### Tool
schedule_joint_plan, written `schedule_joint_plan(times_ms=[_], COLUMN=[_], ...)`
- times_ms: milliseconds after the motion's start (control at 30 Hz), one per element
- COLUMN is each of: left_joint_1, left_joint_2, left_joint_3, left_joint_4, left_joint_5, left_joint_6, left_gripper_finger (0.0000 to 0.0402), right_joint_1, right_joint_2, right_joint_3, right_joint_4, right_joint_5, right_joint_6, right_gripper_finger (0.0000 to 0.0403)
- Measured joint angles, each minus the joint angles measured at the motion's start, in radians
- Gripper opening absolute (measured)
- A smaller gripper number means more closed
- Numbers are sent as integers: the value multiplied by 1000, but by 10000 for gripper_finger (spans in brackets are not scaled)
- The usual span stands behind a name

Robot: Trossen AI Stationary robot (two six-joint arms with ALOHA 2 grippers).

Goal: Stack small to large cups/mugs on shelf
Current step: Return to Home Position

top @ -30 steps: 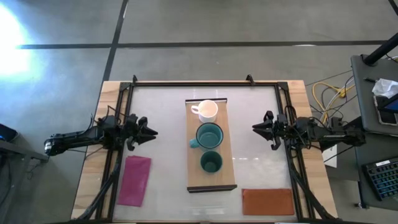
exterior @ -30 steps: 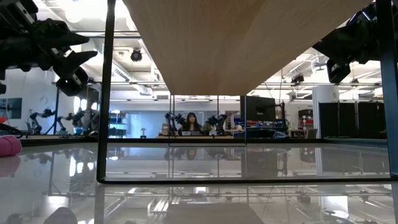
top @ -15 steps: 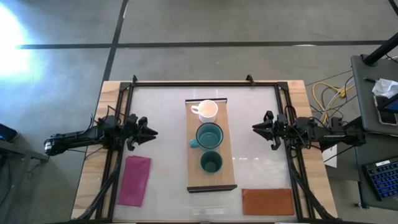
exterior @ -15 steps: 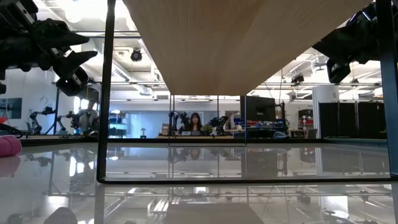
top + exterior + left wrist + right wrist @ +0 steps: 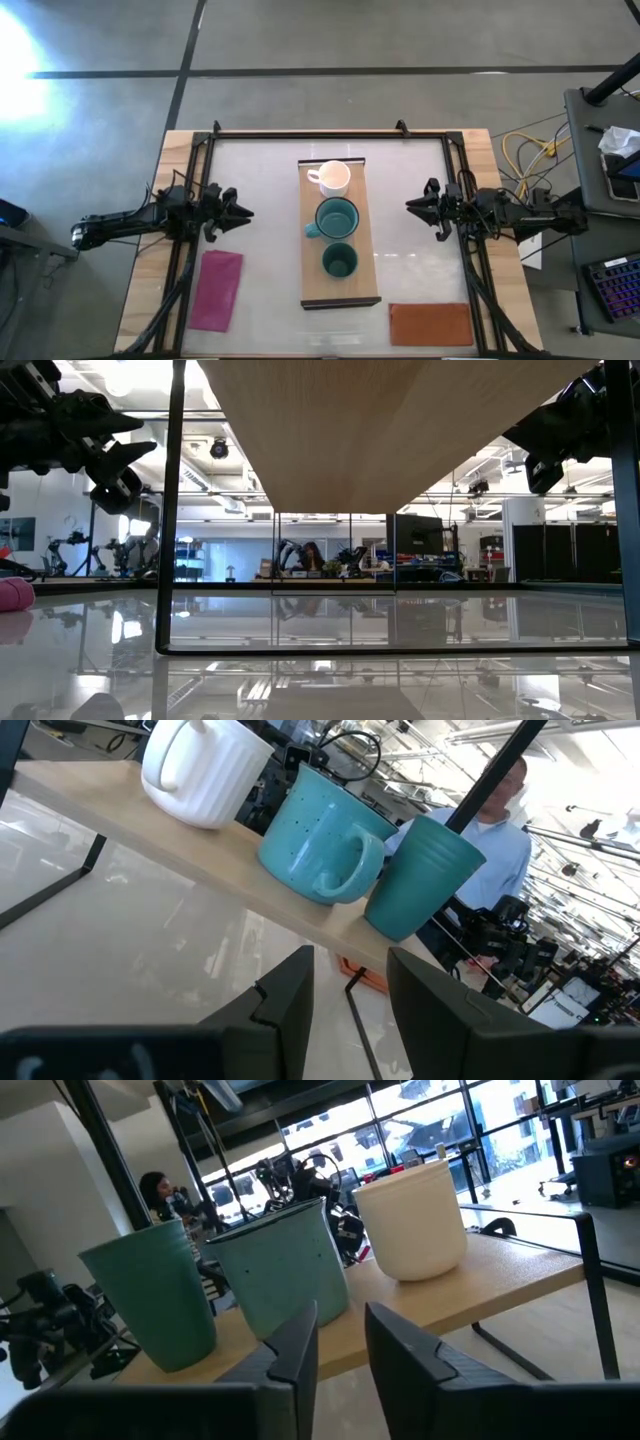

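Three mugs stand upright in a row on the light-wood shelf (image 5: 365,262): the white mug (image 5: 333,177) at the far end, the teal mug (image 5: 336,217) in the middle, the dark green mug (image 5: 340,261) nearest. The left wrist view shows the white mug (image 5: 205,772), teal mug (image 5: 325,842) and green mug (image 5: 420,877) on the shelf (image 5: 200,855). My left gripper (image 5: 246,211) hovers open left of the shelf. My right gripper (image 5: 410,206) hovers right of it, fingers slightly apart, and touches nothing.
A magenta cloth (image 5: 217,289) lies near the table's left front. A reddish-brown mat (image 5: 431,323) lies at the right front. The shelf stands on dark metal legs (image 5: 166,510) over the glossy table. A person (image 5: 495,825) is beyond the table.
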Motion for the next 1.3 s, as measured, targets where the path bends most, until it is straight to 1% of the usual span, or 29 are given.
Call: schedule_joint_plan(times_ms=[167, 467, 733, 1000, 1300], left_joint_1=[0, 0, 0, 0, 0], left_joint_2=[1, 1, 1, 1, 1], left_joint_3=[0, 0, 0, 0, 0], left_joint_4=[0, 0, 0, 0, 0], left_joint_5=[0, 0, 0, 0, 0], left_joint_6=[0, 0, 0, 0, 0], left_gripper_finger=[115, 115, 115, 115, 115], right_joint_1=[0, 0, 0, 0, 0], right_joint_2=[0, 0, 0, 0, 0], right_joint_3=[0, 0, 0, 0, 0], right_joint_4=[0, 0, 0, 0, 0], right_joint_5=[0, 0, 0, 0, 0], right_joint_6=[0, 0, 0, 0, 0], right_gripper_finger=[81, 72, 80, 71, 70])
